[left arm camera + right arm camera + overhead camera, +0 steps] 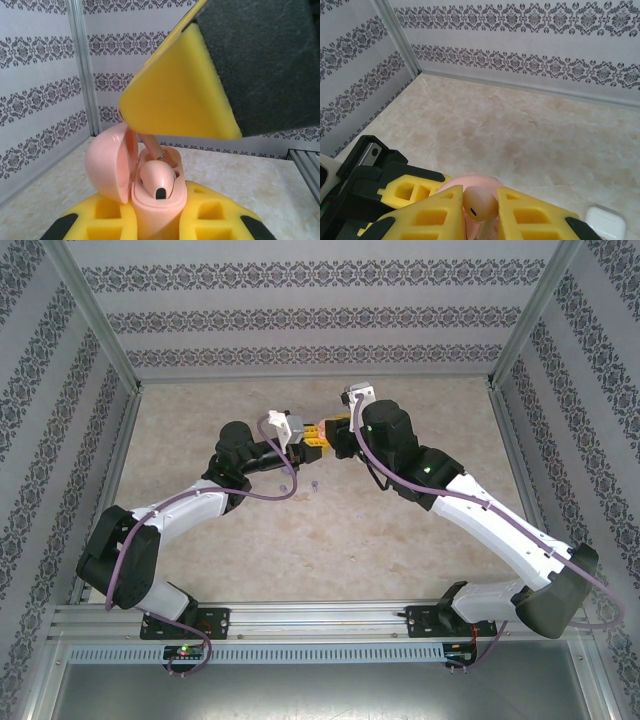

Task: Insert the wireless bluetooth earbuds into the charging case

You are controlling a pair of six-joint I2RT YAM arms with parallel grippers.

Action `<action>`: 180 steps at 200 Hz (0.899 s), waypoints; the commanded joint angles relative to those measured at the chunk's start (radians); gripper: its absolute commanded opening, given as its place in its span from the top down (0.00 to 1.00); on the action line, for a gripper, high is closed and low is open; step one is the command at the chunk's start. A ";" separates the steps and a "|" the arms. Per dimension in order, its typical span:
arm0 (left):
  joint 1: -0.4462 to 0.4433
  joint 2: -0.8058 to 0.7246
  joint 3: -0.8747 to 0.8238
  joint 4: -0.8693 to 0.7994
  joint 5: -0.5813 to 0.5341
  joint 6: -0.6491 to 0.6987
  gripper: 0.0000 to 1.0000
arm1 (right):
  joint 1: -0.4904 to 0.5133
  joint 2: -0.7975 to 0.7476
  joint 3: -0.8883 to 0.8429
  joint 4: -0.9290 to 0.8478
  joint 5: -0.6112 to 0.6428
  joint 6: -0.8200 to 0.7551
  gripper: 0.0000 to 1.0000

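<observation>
Containers first: the pink case [150, 207] stands upright in my left gripper [156, 227], whose yellow foam fingers [105, 215] are clamped on its two sides. Its lid [107, 165] is swung open to the left in the left wrist view. Inside, one pink seated earbud [157, 181] sits in the near socket, head up, stem down in the well, with its dark grille facing the left wrist camera.

My right gripper [480, 216] comes in from above, its pads [432, 215] pinched narrow on the second pink one, the held earbud [479, 204]. From the right wrist I look onto its rounded head, with a dark opening turned toward the lens. From the left wrist its stem [154, 146] pokes out under the right gripper's yellow finger. The long axis is near upright but leaning, tip down, at the mouth of the far socket. I can't tell whether the tip touches the rim or is already inside.

From the top view both grippers meet nose to nose above the middle of the table [400, 540], with the pink case between them. A closed white case [605, 222] lies flat on the table off to one side, well apart from the pink one. Two small purplish bits lie on the table just on the near side of the grippers, too small for me to make out.
</observation>
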 commanded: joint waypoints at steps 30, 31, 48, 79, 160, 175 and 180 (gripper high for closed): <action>-0.015 -0.013 0.035 0.053 0.015 -0.013 1.00 | -0.005 -0.001 -0.043 0.020 -0.019 0.028 0.80; -0.015 -0.013 0.035 0.054 0.015 -0.013 1.00 | -0.005 -0.001 -0.043 0.021 -0.019 0.028 0.80; -0.015 -0.012 0.036 0.055 0.011 -0.013 1.00 | -0.005 -0.008 -0.052 0.019 -0.022 0.028 0.80; -0.015 -0.012 0.036 0.056 0.002 -0.011 1.00 | -0.005 -0.023 -0.069 0.013 -0.024 0.025 0.80; -0.015 -0.007 0.044 0.060 -0.006 -0.019 1.00 | -0.004 -0.007 -0.075 -0.012 -0.110 -0.045 0.81; -0.016 -0.010 0.046 0.059 -0.005 -0.022 1.00 | 0.003 0.010 -0.071 -0.029 -0.122 -0.093 0.81; -0.016 -0.010 0.047 0.059 -0.004 -0.022 1.00 | 0.005 0.016 -0.070 -0.036 -0.123 -0.109 0.81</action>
